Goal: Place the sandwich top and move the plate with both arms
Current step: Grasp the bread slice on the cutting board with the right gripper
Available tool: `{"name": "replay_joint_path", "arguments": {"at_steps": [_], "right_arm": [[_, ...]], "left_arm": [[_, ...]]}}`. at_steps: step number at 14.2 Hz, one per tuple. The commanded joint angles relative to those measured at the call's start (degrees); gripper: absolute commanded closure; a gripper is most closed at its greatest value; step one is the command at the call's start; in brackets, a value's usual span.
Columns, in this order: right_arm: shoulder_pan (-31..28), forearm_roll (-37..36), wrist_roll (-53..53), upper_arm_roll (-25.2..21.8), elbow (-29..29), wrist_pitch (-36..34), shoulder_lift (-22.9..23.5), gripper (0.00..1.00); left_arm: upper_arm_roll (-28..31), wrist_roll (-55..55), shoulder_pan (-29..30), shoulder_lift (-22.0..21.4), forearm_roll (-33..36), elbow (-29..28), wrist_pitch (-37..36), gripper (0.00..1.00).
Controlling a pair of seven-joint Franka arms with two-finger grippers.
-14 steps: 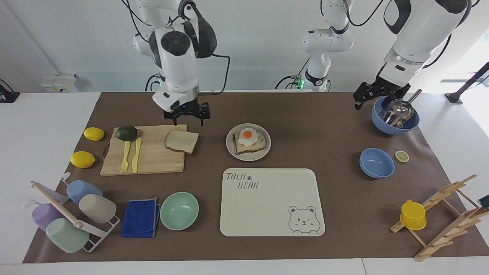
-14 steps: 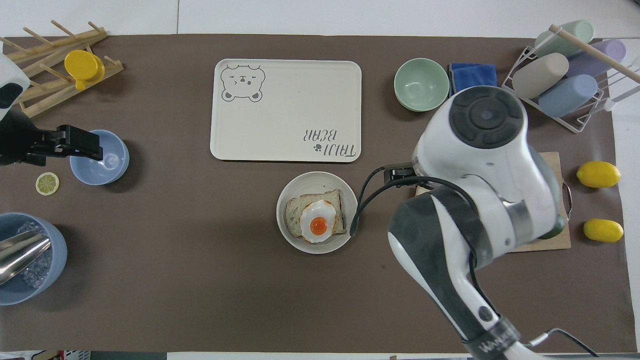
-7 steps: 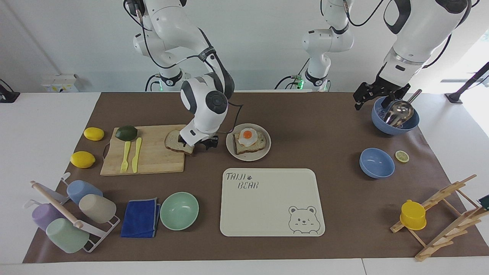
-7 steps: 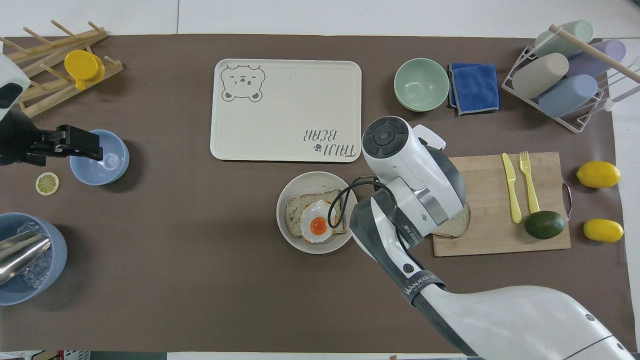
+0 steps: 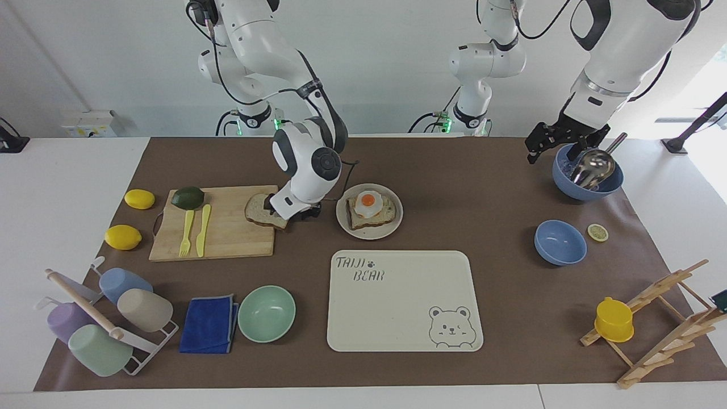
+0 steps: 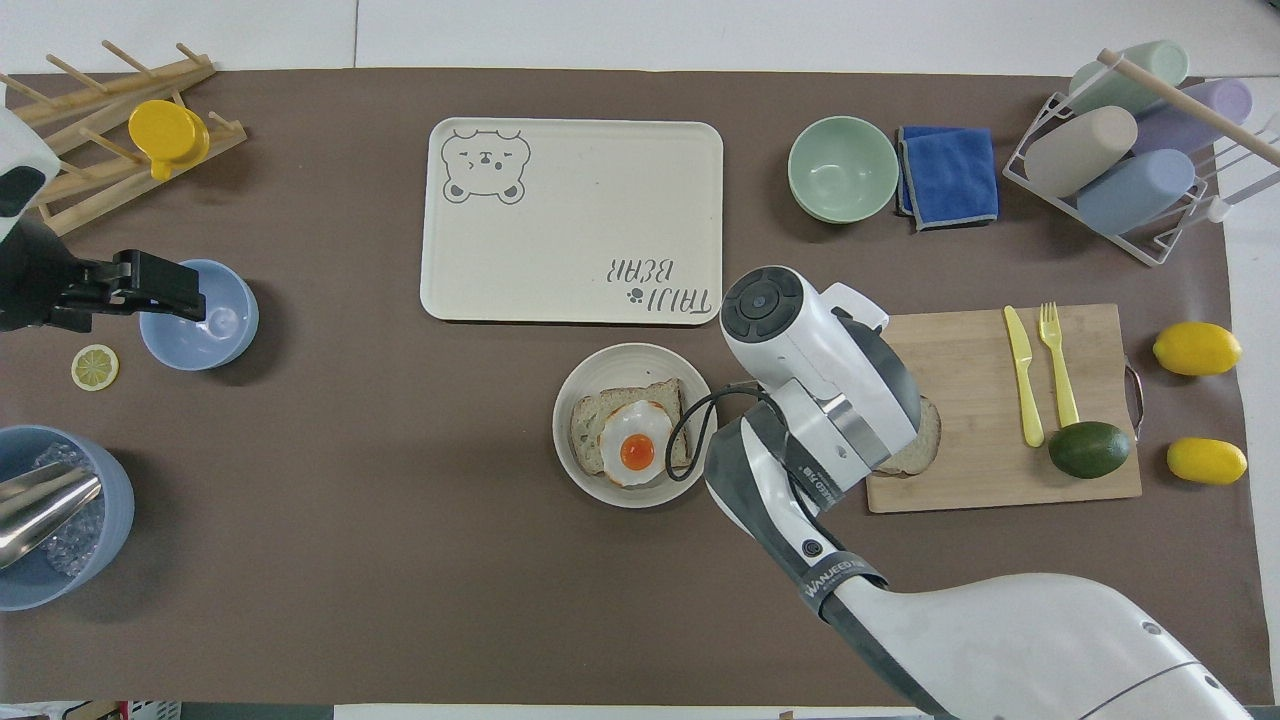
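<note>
low down, right gripper (image 5: 292, 217) at sandwich top (image 5: 258, 209) on cutting board (image 5: 227, 238), grip unclear, left gripper (image 5: 559, 142) waiting, fingers apart

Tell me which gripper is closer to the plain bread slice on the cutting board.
The right one. The right gripper is down at the bread slice on the cutting board, at its edge toward the plate. The left gripper waits over the empty blue bowl.

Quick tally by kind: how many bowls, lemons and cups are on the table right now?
Bowls: 3, mint green bowl, blue bowl, blue bowl with the scoop.
Whole lemons: 2.
Cups in the rack: 4.
Total: 9.
</note>
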Motion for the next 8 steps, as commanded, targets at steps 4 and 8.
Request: {"name": "replay_joint_path", "arguments": {"at_steps": [4,8], "right_arm": [[0.73,-3.24,0.21,-0.09,-4.48,-0.99,-3.04,0.05],[0.82,-3.25,0.04,-0.09,-5.37,-0.98,-3.31,0.49]], "left_arm": [[-0.45,0.36,0.78,-0.59,-0.63,-0.2,0.07,0.0],[-0.45,0.36,0.78,-0.59,-0.72,-0.2,0.07,0.0]]}}
